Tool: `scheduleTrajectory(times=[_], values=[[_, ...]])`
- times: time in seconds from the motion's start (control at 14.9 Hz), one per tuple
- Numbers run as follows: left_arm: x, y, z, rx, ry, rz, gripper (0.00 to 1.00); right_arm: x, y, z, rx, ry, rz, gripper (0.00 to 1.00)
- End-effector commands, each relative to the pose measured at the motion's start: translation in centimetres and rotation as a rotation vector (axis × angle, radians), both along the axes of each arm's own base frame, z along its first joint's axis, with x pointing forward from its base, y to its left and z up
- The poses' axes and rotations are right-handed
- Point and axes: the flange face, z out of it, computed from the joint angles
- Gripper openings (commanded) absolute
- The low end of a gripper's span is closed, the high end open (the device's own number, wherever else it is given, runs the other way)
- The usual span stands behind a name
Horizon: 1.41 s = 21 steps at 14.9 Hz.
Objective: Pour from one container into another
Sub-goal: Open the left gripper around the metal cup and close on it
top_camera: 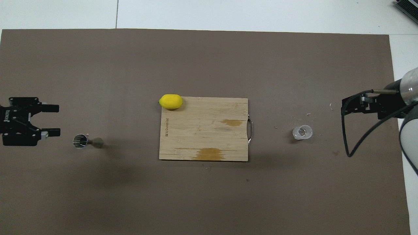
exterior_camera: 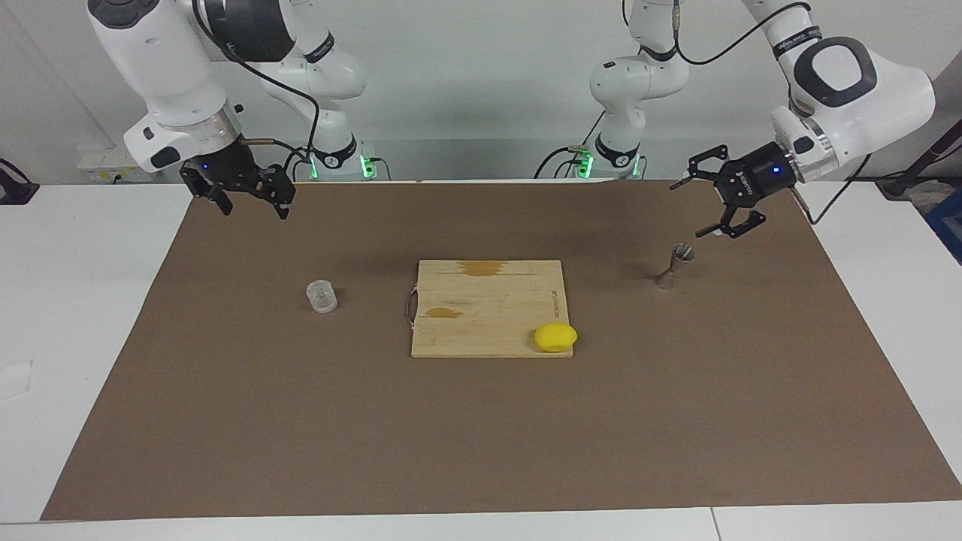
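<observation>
**Left gripper lined up sideways on the jigger, cup not yet picked up**

Taking the cutting board [exterior_camera: 488, 308] in the middle of the table [exterior_camera: 481, 421] as the landmark: the metal jigger [exterior_camera: 674, 265] stands upright on the brown mat toward the left arm's end of the board, its long axis vertical, open mouth up. The clear cup [exterior_camera: 322, 296] stands upright toward the right arm's end of the board, about as far out. A lemon [exterior_camera: 555, 336] sits on the board's corner farthest from the robots.

The left gripper [exterior_camera: 710, 197] is turned on its side, released, fingers spread wide and pointing toward the board, holding nothing. It hangs in the air just past the jigger on the side away from the board and well above its rim, not touching. So the jigger lies straight ahead of the open fingers, along their pointing line; I'd judge a long drop and a level push would put the narrow waist between them.

The right gripper [exterior_camera: 250, 195] waits, released and empty, raised above the mat well clear of the cup. It is the nearer arm for the cup.
</observation>
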Motion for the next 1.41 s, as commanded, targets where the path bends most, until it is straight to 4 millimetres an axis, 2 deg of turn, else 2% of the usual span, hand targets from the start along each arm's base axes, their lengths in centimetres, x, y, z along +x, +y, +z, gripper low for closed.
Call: scheduleTrajectory(times=[0.0, 0.07, 0.27, 0.54, 0.74, 0.94, 1.14, 1.21, 1.34], values=[[-0.7, 3.9, -3.9, -0.086, 0.014, 0.018, 1.00, -0.1, -0.2, 0.0, 0.018, -0.002, 0.019, 1.00], [-0.8, 4.8, -5.4, -0.104, 0.044, 0.029, 1.00, -0.1, -0.3, 0.0, 0.017, -0.002, 0.019, 1.00], [0.0, 5.0, -10.5, -0.171, 0.052, -0.007, 1.00, -0.1, -0.2, 0.0, 0.018, -0.002, 0.019, 1.00], [0.1, 5.2, -14.5, -0.242, -0.009, -0.059, 1.00, -0.1, -0.2, 0.0, 0.018, -0.002, 0.019, 1.00], [-0.4, 6.7, -15.1, -0.259, -0.055, -0.056, 1.00, -0.1, -0.2, 0.0, 0.018, -0.002, 0.019, 1.00], [-1.3, 9.0, -15.8, -0.289, -0.122, -0.057, 1.00, -0.1, -0.2, 0.0, 0.018, -0.002, 0.019, 1.00], [-1.9, 11.8, -18.7, -0.364, -0.138, -0.057, 1.00, -0.1, -0.3, 0.0, 0.017, 0.000, 0.019, 1.00], [-2.0, 12.2, -19.1, -0.362, -0.169, -0.063, 1.00, -0.1, -0.2, 0.0, 0.018, -0.002, 0.019, 1.00], [-1.9, 11.7, -19.5, -0.365, -0.267, -0.118, 1.00, -0.1, -0.2, 0.0, 0.018, -0.002, 0.019, 1.00]])
